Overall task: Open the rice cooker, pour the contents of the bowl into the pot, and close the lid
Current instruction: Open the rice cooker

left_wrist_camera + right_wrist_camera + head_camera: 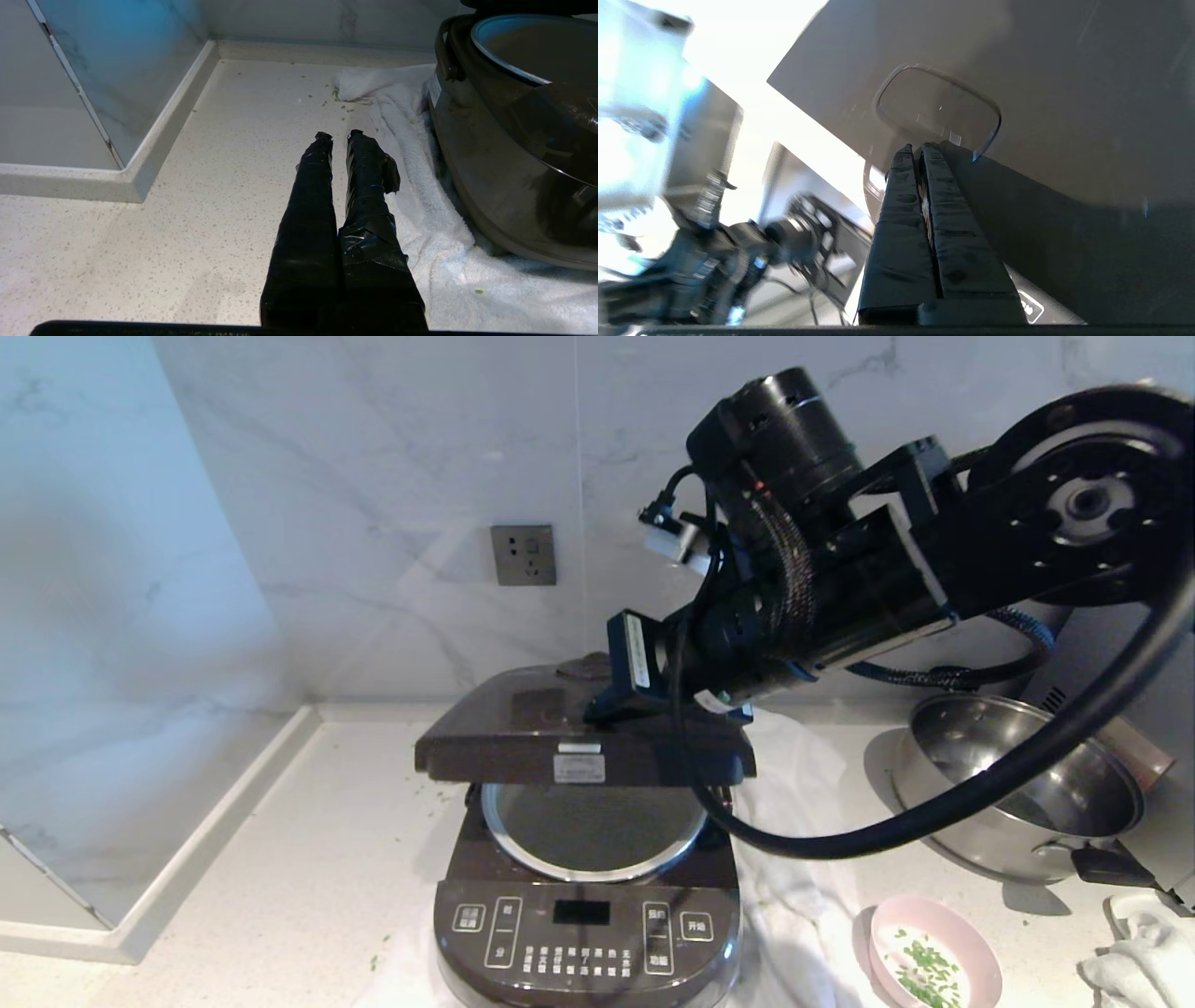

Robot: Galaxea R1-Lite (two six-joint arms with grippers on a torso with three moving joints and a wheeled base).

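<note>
The dark-brown rice cooker [583,933] stands at the front of the counter. Its lid [523,737] hangs about level, half way down above the pot, whose pale rim [499,835] shows below it. My right gripper [602,709] is shut and empty, and its tips rest on top of the lid. In the right wrist view the right gripper [917,147] touches the lid [1064,70] at the edge of the oblong button [938,107]. The pink bowl [971,938] sits at the front right with green bits [924,969] inside. My left gripper [340,135] is shut over the counter, left of the cooker [490,177].
A white towel [794,877] lies under and to the right of the cooker. A large steel pan [1027,784] stands at the right rear. A cloth [1144,957] is at the right edge. The marble wall with a socket [523,555] is behind, and a raised ledge [215,821] runs on the left.
</note>
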